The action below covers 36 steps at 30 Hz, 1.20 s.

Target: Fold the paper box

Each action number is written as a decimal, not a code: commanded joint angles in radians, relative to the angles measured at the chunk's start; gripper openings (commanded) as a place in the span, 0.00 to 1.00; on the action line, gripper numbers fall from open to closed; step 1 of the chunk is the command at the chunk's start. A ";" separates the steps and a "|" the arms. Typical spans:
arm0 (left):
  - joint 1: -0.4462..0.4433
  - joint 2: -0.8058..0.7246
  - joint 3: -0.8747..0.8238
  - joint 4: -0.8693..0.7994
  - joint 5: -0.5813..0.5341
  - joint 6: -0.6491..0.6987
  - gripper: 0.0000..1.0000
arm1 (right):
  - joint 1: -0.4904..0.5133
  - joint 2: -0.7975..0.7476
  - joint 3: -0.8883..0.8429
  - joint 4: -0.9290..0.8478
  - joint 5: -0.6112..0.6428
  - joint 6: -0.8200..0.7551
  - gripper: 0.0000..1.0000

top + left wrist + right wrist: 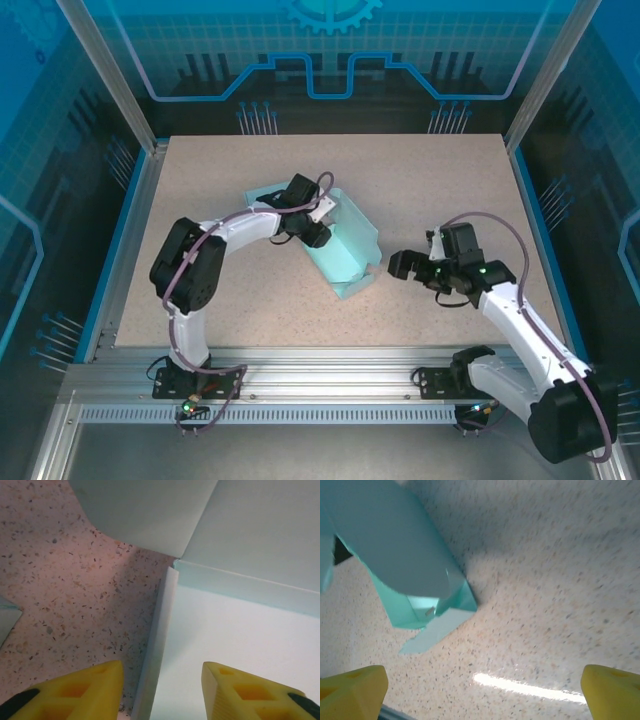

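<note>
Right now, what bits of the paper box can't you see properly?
1. Top view: the left fingers cover part of the paper box, hiding the folds beneath.
2. Left wrist view: the box runs off the top, right and bottom edges, so most of it is cut off.
3. Right wrist view: the box is blurred and cut off at the top and left edges; inside its open end is unclear.

A speckled beige tabletop point(450, 180) has blue trim point(118, 262) along its left and right sides. An aluminium rail point(330, 372) runs along the near edge, and translucent blue panels point(400, 50) stand beyond the far edge.
</note>
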 commanded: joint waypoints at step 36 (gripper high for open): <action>-0.107 -0.073 -0.150 0.079 -0.349 -0.553 0.28 | 0.165 0.179 -0.078 0.323 0.036 0.213 0.94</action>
